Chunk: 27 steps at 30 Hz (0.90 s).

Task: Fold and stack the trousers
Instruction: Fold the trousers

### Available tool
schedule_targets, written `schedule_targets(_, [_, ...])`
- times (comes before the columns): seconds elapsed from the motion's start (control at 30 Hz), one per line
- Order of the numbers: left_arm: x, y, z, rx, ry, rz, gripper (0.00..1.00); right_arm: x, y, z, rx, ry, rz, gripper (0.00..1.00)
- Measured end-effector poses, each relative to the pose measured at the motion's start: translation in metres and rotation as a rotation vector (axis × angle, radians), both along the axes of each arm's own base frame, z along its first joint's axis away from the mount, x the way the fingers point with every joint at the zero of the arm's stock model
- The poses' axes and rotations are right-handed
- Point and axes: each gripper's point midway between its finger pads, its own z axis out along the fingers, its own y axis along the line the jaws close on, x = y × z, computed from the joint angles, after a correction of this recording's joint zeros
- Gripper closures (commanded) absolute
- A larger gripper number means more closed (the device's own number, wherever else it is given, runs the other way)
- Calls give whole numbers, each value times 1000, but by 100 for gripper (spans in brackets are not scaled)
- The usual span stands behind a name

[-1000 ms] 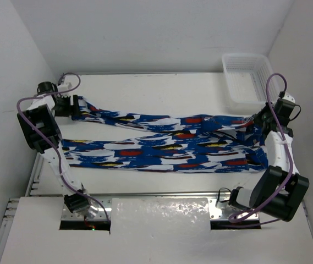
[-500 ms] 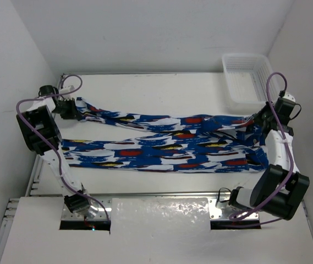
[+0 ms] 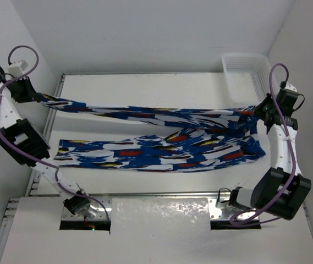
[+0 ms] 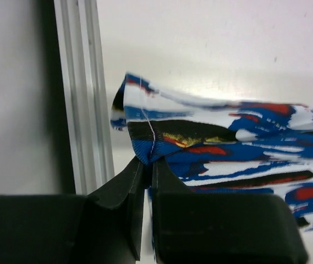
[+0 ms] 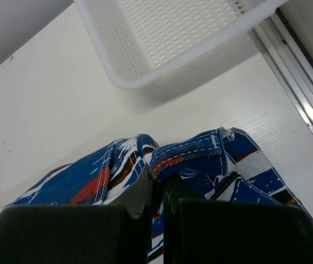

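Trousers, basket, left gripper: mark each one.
trousers [image 3: 145, 154], top view, near leg's middle.
basket [image 3: 244, 77], top view, bare floor.
left gripper [image 4: 147, 165], left wrist view, between the fingertips.

trousers [image 3: 162, 154]: royal blue fabric with white, red, black and small yellow brushstroke patches. Lay lengthwise across the table [image 3: 145, 88], waist at right, cuffs at left. Near leg was flat and lightly wrinkled. Far leg was stretched into a narrow taut band, raised at its left cuff end. Waist was bunched up at right.
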Motion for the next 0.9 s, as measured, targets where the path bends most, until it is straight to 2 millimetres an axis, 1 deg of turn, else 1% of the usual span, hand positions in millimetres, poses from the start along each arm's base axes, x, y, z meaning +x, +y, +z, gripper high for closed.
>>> schedule_targets(0.03, [-11, 0, 2, 5, 20, -1, 100, -2, -1, 0, -1, 7, -7, 100])
schedule_targets(0.1, [-31, -3, -3, 20, 59, -9, 100, -10, -3, 1, -12, 18, -34, 100])
schedule_targets(0.17, [-59, -10, -19, 24, 120, -14, 100, -19, -7, 1, -29, 20, -66, 100])
schedule_targets(0.23, [-87, -19, -37, 13, 189, -17, 100, -34, -10, -6, -41, 33, -110, 100])
schedule_targets(0.3, [-111, -26, -56, -7, 255, -17, 100, -51, -15, -23, -42, 74, -172, 100])
schedule_targets(0.33, [-121, -29, -66, -20, 286, -19, 100, -61, -19, -34, -35, 109, -211, 100])
schedule_targets(0.4, [-135, -34, -81, -40, 338, -30, 100, -81, -25, -57, -11, 173, -282, 100])
schedule_targets(0.43, [-138, -35, -85, -39, 348, -36, 100, -92, -28, -69, 7, 207, -321, 100])
schedule_targets(0.47, [-145, -40, -94, -54, 374, -46, 100, -103, -31, -81, 27, 237, -360, 100])
schedule_targets(0.5, [-148, -42, -97, -57, 386, -51, 100, -112, -32, -89, 41, 261, -387, 100])
schedule_targets(0.57, [-154, -44, -102, -57, 403, -58, 100, -124, -32, -101, 63, 295, -426, 100])
schedule_targets(0.6, [-155, -44, -102, -54, 405, -61, 100, -127, -32, -104, 71, 300, -435, 100])
schedule_targets(0.7, [-154, -43, -101, -48, 399, -67, 100, -124, -32, -103, 81, 289, -444, 100])
schedule_targets(0.83, [-150, -41, -91, -37, 378, -70, 100, -122, -36, -96, 76, 282, -456, 100])
schedule_targets(0.9, [-153, -43, -88, -27, 378, -71, 100, -124, -39, -95, 64, 289, -472, 100])
